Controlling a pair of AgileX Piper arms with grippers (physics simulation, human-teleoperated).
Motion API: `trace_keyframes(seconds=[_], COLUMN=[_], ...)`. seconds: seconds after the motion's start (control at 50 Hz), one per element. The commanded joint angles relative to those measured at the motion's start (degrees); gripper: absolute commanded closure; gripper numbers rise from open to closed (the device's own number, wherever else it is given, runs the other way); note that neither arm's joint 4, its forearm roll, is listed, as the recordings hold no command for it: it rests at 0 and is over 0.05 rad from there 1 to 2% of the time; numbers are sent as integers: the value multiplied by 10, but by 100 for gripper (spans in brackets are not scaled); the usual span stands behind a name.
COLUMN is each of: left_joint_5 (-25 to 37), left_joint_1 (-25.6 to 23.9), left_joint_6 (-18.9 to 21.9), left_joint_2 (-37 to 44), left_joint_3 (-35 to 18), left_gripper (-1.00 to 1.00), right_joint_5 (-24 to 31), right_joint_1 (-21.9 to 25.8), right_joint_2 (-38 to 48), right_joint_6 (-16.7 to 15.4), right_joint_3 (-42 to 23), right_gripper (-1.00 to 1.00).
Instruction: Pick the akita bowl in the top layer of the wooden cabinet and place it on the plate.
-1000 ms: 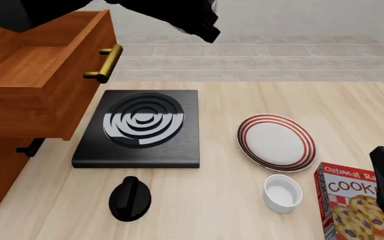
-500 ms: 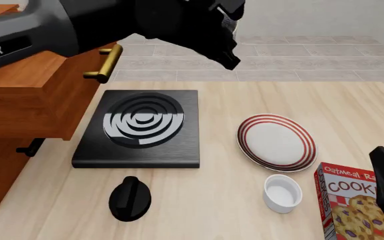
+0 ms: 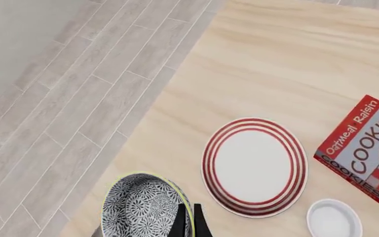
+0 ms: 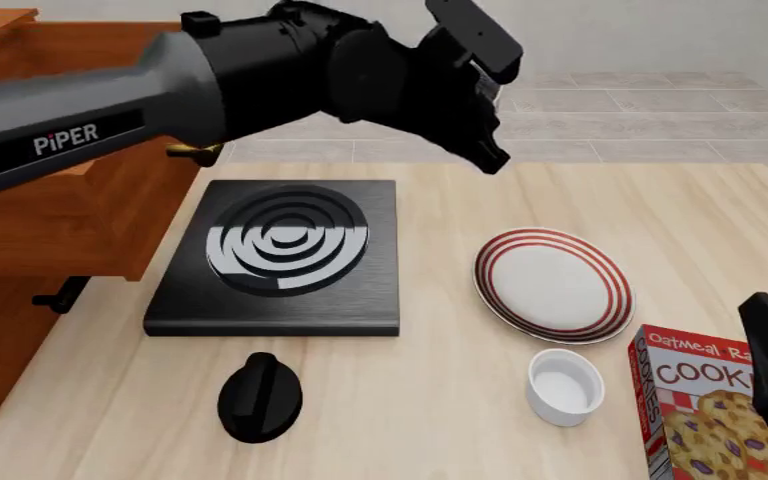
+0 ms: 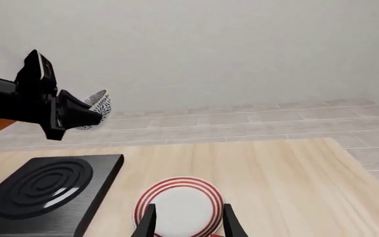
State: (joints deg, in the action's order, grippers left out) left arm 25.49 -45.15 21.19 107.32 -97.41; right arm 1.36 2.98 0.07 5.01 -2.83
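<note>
The pale wooden table [image 4: 598,200] carries the plate [image 4: 554,284], stove burner [image 4: 277,257], white ramekin [image 4: 566,386], cookie box [image 4: 711,415] and black knob [image 4: 260,397].

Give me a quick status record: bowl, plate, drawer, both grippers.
akita bowl: held in the air by the left gripper, not yet over the plate
plate: bare, on the table right of the stove burner
top drawer: pulled open
right gripper: open, low above the cookie box

Speckled black-and-white akita bowl [image 3: 143,207], pale-rimmed, held aloft; red-ringed white plate [image 4: 554,284] lies flat right of the table's middle.
</note>
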Motion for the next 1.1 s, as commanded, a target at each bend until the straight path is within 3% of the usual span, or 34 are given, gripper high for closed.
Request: trace_keyframes(seconds=[0.02,1.1], left_joint_5=[-22,-49], left_joint_1=[-14,-41], left_joint_6=[-8,-28], left_joint_2=[19,170], left_joint_3=[4,-93], left_gripper=[100,100], right_joint_5=[0,4], right_joint_1=[2,-9], right_joint_2=[0,1], right_joint_6=[3,33], right_joint_3=[-1,-3], right_gripper=[-100,-100])
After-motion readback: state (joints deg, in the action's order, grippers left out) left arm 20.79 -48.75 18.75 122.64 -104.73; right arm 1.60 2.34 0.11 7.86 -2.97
